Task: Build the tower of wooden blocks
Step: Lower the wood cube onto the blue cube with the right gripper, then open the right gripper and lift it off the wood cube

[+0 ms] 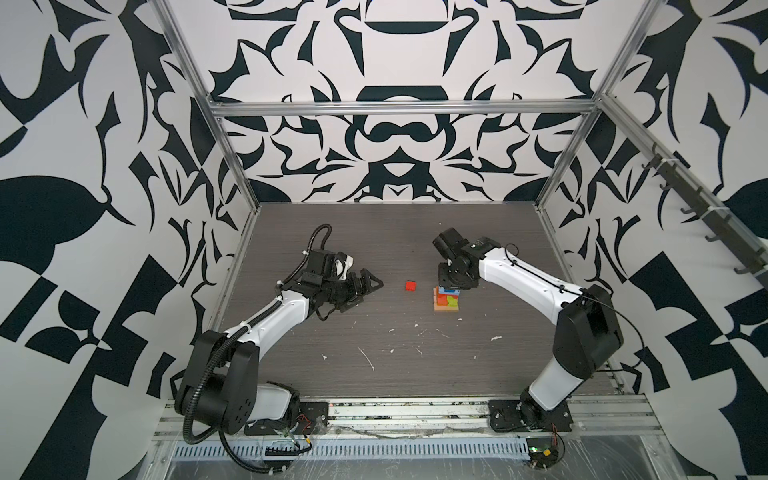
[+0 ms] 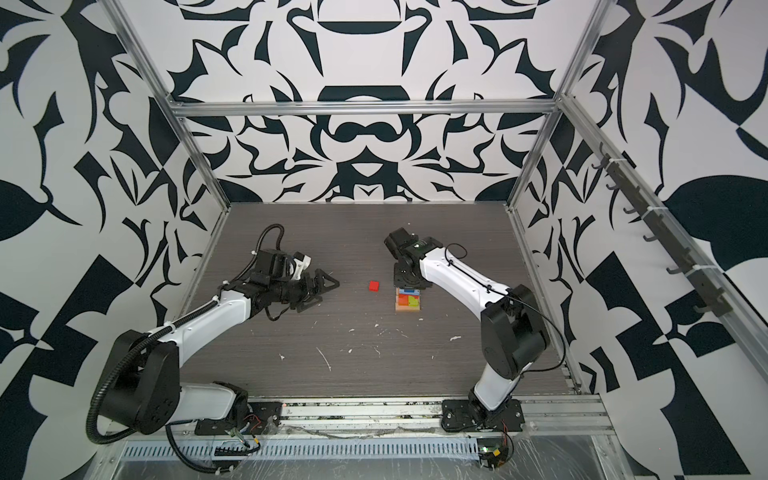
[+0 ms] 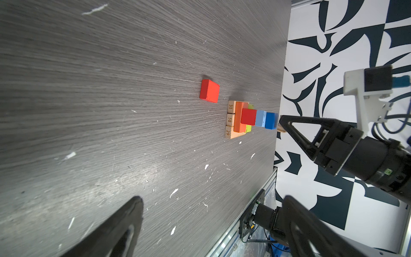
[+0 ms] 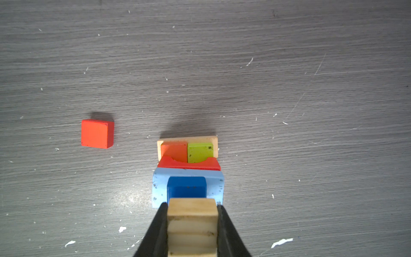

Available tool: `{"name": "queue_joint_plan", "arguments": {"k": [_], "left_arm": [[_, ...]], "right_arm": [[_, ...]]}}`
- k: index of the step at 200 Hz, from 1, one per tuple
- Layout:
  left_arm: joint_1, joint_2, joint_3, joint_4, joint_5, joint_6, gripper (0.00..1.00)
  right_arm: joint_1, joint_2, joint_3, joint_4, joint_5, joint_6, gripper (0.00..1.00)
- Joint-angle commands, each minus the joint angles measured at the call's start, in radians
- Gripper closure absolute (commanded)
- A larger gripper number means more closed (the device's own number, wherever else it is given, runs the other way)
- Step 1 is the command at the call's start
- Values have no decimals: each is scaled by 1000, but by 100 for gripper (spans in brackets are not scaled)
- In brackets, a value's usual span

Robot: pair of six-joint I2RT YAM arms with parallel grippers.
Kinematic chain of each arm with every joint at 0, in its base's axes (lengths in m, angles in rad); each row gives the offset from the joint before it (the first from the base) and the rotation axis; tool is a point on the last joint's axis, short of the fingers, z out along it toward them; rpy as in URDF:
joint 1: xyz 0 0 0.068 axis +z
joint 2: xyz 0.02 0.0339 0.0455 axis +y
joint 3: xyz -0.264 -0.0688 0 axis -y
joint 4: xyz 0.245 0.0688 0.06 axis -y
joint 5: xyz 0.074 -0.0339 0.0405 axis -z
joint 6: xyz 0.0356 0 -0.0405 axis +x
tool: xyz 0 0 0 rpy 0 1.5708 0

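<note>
While right claw [image 4: 191,205] grips a tan block [image 4: 192,231] (left claw [image 1: 363,295] spread), red block [image 4: 97,133] lies near tower [image 4: 160,187].

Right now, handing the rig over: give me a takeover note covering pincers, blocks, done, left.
Left pincer: open, empty, over the table, left of the loose red cube.
Right pincer: shut on a tan block at the top of the tower, over the dark blue block; contact unclear.
Done: tan base, orange, lime, red, light blue, dark blue stacked.
Left: release tan block, probably add red cube.

Grey woodgrain table [image 4: 289,66], black-and-white patterned walls [image 1: 395,62], red cube [image 4: 97,133], tan block [image 4: 192,222], dark blue block [image 4: 186,187]
</note>
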Motion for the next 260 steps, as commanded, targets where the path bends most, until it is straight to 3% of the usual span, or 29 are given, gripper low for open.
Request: {"name": "queue_joint_plan", "arguments": {"k": [1, 158, 212, 260], "left_arm": [[-3, 9, 11, 3, 1, -2, 0], [-3, 6, 20, 0, 2, -1, 0], [-3, 4, 16, -2, -1, -1, 0], [-3, 6, 15, -2, -1, 0, 0]], "right_arm": [[1, 4, 30, 3, 14, -5, 71], [5, 18, 29, 13, 9, -6, 70], [7, 10, 28, 13, 8, -9, 60], [7, 0, 25, 20, 7, -11, 57]]}}
